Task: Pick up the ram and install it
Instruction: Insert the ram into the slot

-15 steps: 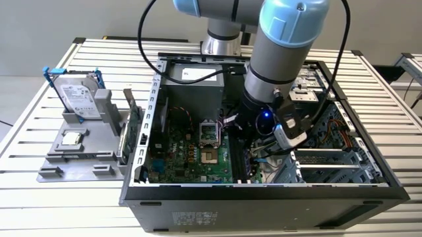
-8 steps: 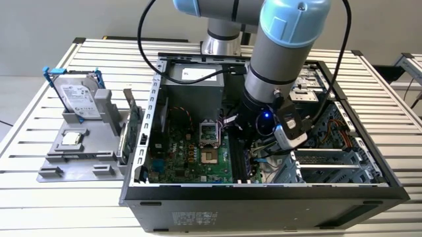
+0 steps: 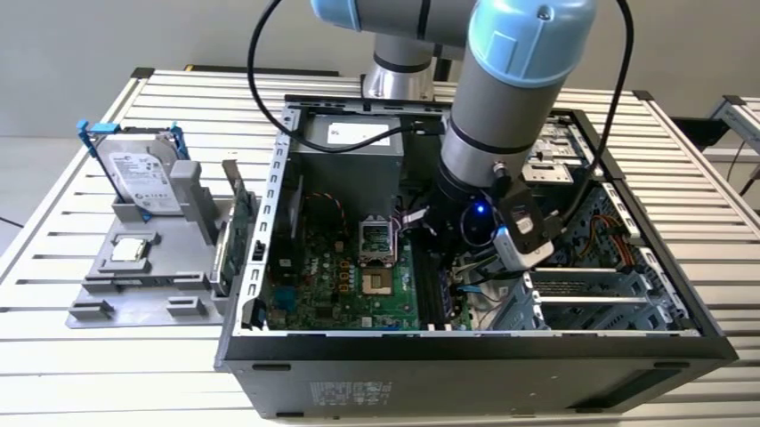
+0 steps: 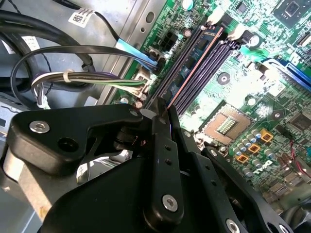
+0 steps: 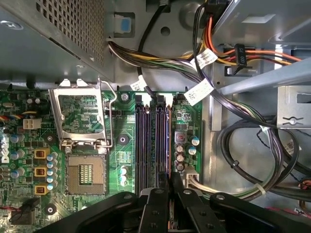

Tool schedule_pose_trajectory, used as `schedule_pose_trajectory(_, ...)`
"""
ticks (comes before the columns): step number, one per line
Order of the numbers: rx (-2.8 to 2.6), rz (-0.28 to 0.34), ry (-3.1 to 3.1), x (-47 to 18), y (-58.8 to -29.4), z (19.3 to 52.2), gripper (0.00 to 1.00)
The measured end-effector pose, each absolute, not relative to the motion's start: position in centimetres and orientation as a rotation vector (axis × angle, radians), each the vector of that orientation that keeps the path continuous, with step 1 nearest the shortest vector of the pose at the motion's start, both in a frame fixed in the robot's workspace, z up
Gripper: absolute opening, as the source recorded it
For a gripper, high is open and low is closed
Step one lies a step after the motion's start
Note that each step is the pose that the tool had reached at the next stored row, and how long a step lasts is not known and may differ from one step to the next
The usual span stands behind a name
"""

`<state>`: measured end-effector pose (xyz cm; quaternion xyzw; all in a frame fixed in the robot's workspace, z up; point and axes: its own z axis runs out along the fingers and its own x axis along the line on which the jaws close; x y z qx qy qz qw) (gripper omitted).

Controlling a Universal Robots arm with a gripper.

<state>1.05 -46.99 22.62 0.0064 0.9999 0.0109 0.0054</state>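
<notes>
ram (image 4: pixel 194 68) lower end hidden behind tool (image 4: pixel 167 116)

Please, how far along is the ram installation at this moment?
Picking up looks done: the claw is shut on the ram, edge-on. In hand: it hangs over the memory slots on the motherboard. Left: seating; I cannot tell that the ram is pressed in.
</notes>
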Motion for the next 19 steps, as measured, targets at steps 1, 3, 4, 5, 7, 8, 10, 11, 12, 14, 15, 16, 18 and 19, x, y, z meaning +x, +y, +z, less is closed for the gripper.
schedule_pose_trajectory(1,0.021,0.034,3.13,1.05,-47.0,22.62,0.0)
schedule_pose_trajectory(3,0.021,0.034,3.13,1.05,-47.04,22.61,0.0)
schedule_pose_trajectory(4,0.021,0.034,3.13,1.05,-47.04,22.61,0.0)
schedule_pose_trajectory(5,0.021,0.034,3.13,1.05,-47.04,22.62,0.0)
schedule_pose_trajectory(7,0.022,0.034,3.13,1.05,-47.04,22.62,0.0)
schedule_pose_trajectory(8,0.022,0.034,3.13,1.05,-47.04,22.61,0.0)
schedule_pose_trajectory(10,0.021,0.034,3.13,1.05,-47.04,22.53,0.0)
schedule_pose_trajectory(11,0.022,0.034,3.13,1.05,-47.04,22.46,0.0)
schedule_pose_trajectory(12,0.021,0.034,3.13,1.05,-47.03,22.4,0.0)
schedule_pose_trajectory(14,0.022,0.034,3.13,1.05,-47.03,22.28,0.0)
schedule_pose_trajectory(15,0.022,0.034,3.13,1.05,-47.03,22.26,0.0)
schedule_pose_trajectory(16,0.021,0.034,3.13,1.05,-47.02,22.22,0.0)
schedule_pose_trajectory(18,0.022,0.033,3.13,1.05,-47.01,22.16,0.0)
schedule_pose_trajectory(19,0.022,0.033,3.131,1.05,-47.02,22.15,0.0)
